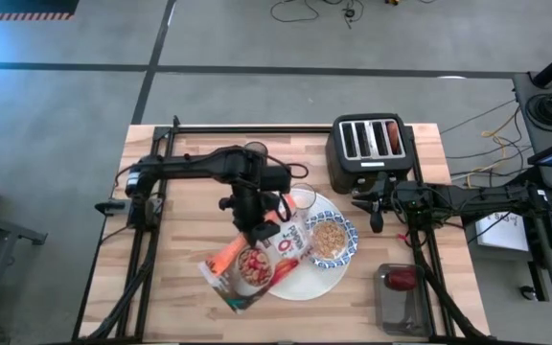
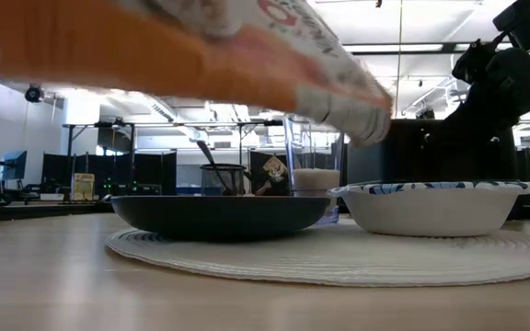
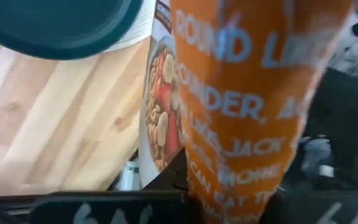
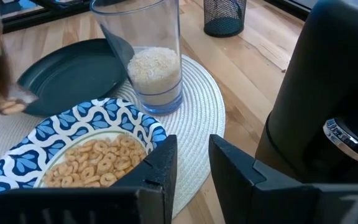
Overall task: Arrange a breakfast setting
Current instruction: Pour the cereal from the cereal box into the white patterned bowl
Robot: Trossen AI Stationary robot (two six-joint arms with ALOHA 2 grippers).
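Observation:
My left gripper (image 1: pixel 257 218) is shut on an orange-and-white cereal box (image 1: pixel 257 261), held tilted above the dark green plate (image 2: pixel 219 213) on the round white mat (image 2: pixel 339 253). The blue-and-white bowl (image 4: pixel 86 152), holding cereal rings, and the clear glass (image 4: pixel 148 56), with white contents, stand on the mat. My right gripper (image 4: pixel 192 165) is open and empty, between the bowl and the black toaster (image 1: pixel 370 144). A red apple (image 1: pixel 402 279) lies in a clear container. I see no spoon. My left gripper holds the cereal box from above, its fingers shut on a thin part of it. The gripper's own body hides the place of contact (image 1: pixel 264 230). The box is lifted clear and tilted, its end toward the bowl (image 2: pixel 366 115) lowest and its other end raised toward the table's near left.
The toaster stands at the back right with something brown in one slot (image 1: pixel 392 138). A black mesh cup (image 4: pixel 224 15) stands behind the glass. The clear container (image 1: pixel 402 297) sits at the near right corner. Bare wood (image 1: pixel 175 249) lies left of the mat.

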